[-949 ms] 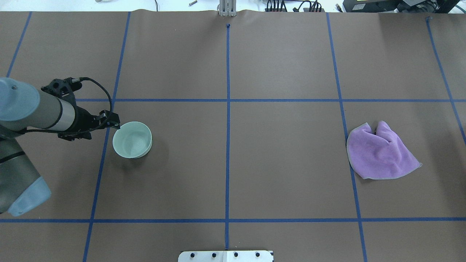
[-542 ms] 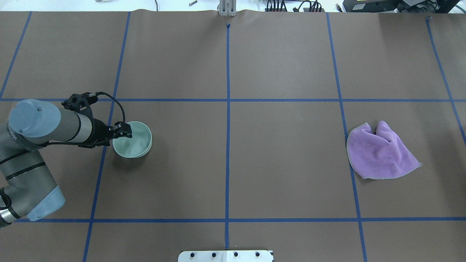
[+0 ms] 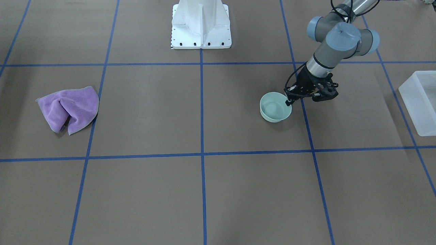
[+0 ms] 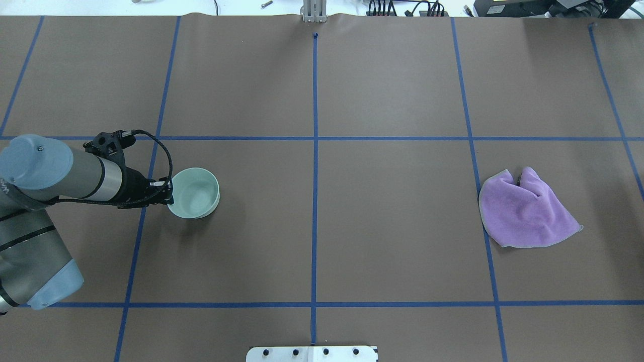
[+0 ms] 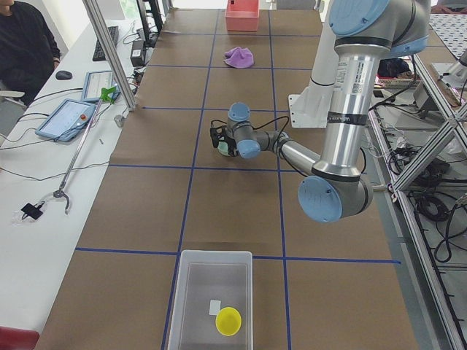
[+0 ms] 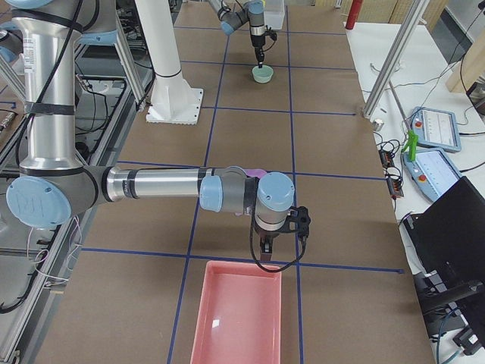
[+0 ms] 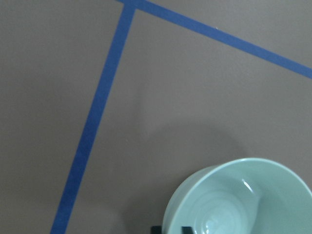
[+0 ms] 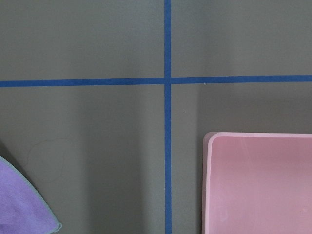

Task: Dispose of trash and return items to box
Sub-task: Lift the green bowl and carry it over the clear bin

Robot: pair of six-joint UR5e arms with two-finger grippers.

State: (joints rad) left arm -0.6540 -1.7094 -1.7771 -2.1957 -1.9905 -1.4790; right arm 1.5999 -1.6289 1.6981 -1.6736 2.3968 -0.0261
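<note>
The mint-green bowl (image 4: 193, 192) stands upright on the brown table left of centre; it also shows in the front view (image 3: 275, 107) and the left wrist view (image 7: 243, 200). My left gripper (image 4: 168, 193) is at the bowl's near-left rim, its fingertips (image 7: 156, 229) astride the rim, shut on it. The frosted-white box (image 3: 420, 102) stands at the table's left end (image 5: 215, 254) with a yellow cup (image 5: 228, 321) inside. My right gripper (image 6: 267, 250) hovers by a pink tray; I cannot tell whether it is open or shut.
A purple cloth (image 4: 526, 211) lies crumpled on the right side of the table, and its corner shows in the right wrist view (image 8: 19, 200). A pink tray (image 6: 235, 318) sits at the table's right end. The white robot base (image 3: 201, 23) is at the middle of the near edge.
My left gripper came down and round onto the bowl's left rim. The bowl has shifted a little to the right. The cloth has not moved.
</note>
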